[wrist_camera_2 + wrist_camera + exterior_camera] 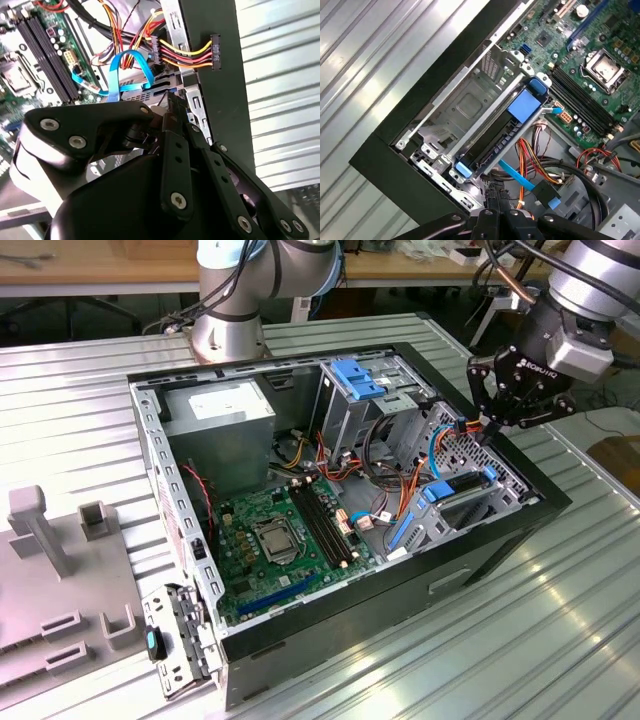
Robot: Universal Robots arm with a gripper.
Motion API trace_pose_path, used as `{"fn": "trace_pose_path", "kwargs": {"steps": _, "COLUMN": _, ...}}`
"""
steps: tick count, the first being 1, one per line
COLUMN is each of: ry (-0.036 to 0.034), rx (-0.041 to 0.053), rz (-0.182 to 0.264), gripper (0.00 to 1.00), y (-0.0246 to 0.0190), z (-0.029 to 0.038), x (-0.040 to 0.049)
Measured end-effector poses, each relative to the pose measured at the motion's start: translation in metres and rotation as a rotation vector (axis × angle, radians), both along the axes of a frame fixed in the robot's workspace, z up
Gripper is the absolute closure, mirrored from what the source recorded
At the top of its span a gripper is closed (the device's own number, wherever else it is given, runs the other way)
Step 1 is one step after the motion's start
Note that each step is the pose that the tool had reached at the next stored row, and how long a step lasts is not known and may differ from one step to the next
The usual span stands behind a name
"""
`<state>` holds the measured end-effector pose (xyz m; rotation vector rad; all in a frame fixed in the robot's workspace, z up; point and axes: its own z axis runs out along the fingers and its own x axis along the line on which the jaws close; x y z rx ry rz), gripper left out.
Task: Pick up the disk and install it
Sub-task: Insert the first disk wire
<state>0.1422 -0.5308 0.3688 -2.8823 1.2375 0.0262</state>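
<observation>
Exterior view: the disk (462,490) lies seated in the drive cage (510,480) of the computer case (400,592). The jaws, closed and not gripping it, hang just above, clear of it.

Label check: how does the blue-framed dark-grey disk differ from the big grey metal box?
The blue-framed dark-grey disk is a thin slab; the big grey metal box is far bulkier. The disk has blue edging; the box carries a white label. Both sit inside the black case.
</observation>
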Motion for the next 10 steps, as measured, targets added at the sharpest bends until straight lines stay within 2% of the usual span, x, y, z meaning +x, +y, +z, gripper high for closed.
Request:
{"fn": "trace_pose_path", "kwargs": {"steps": 6, "ry": 0.0, "rx": 0.0001, "rz": 0.08, "gripper": 0.89, "y": 0.0008, "z": -0.0001, "x": 0.0031}}
{"fn": "trace_pose_path", "kwargs": {"steps": 8, "ry": 0.0, "rx": 0.0001, "rz": 0.14, "gripper": 0.89, "y": 0.0008, "z": -0.0001, "x": 0.0031}}
{"fn": "trace_pose_path", "kwargs": {"steps": 10, "ry": 0.0, "rx": 0.0, "rz": 0.17, "gripper": 0.89, "y": 0.0008, "z": 0.0, "x": 0.0032}}
